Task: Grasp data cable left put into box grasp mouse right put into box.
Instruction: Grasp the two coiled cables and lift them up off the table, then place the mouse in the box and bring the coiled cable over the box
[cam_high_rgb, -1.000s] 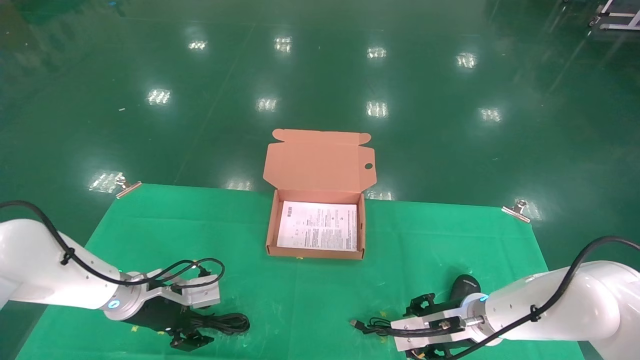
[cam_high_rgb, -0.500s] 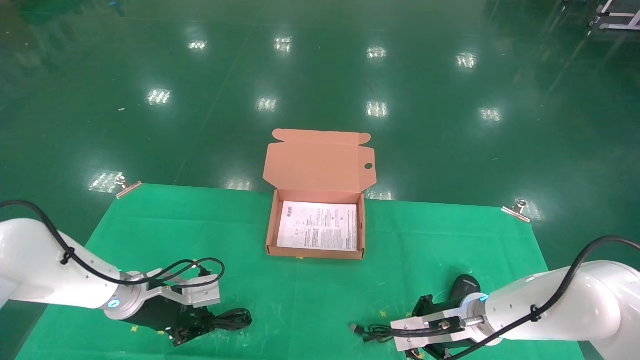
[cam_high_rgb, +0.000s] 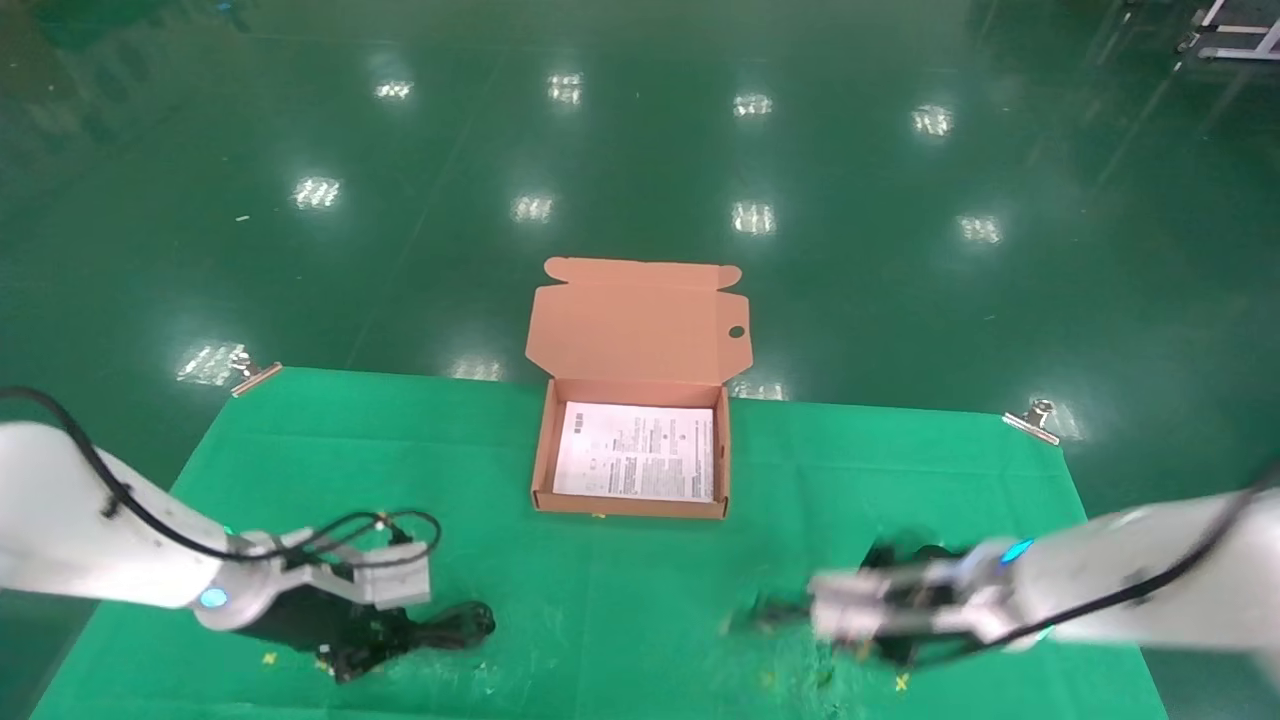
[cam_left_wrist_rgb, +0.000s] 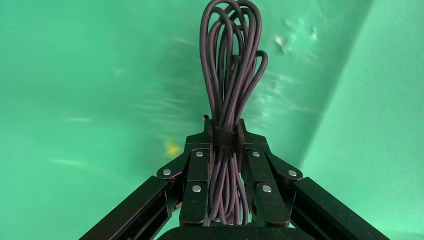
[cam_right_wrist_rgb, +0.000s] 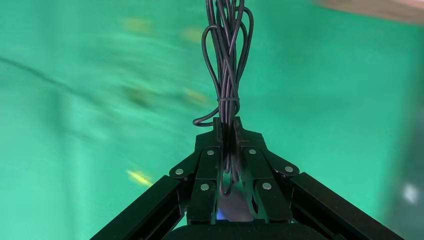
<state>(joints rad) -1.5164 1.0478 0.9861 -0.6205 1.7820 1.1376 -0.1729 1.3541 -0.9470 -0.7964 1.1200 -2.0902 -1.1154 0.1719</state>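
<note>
Both end effectors clenched: left end effector (cam_left_wrist_rgb: 223, 150) on data cable (cam_left_wrist_rgb: 229, 75), right end effector (cam_right_wrist_rgb: 228, 135) on mouse (cam_high_rgb: 905, 560) cord. Next: carry toward box (cam_high_rgb: 545, 455), 12 o'clock.

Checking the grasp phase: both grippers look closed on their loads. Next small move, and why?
Probably lift the left gripper and carry it toward the box. Its fingers are shut on the data cable, and the box lies open, holding only a printed sheet. The right gripper is clamped on the mouse cord.
</note>
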